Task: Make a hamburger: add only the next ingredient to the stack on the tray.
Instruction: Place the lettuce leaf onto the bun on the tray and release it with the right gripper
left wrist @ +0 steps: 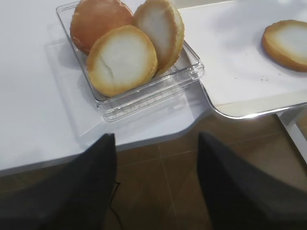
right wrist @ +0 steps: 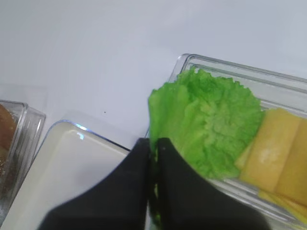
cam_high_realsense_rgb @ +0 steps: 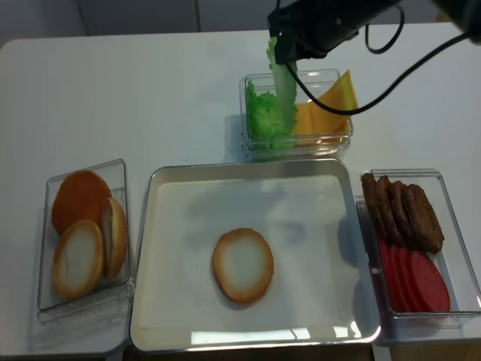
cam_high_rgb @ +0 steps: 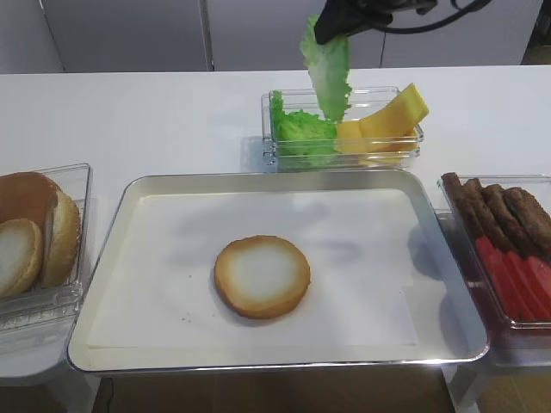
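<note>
My right gripper is shut on the top edge of a bright green lettuce leaf. The leaf hangs down above the clear box at the back, lifted out of it. In the right wrist view the leaf shows past the closed fingertips. The bun half lies cut face up in the middle of the silver tray, with nothing on it. My left gripper stands open and empty over the floor, off the table's front edge near the bun box.
The back box holds more lettuce and yellow cheese slices. A clear box of bun halves sits left of the tray. At the right stands a box with brown patties and red tomato slices.
</note>
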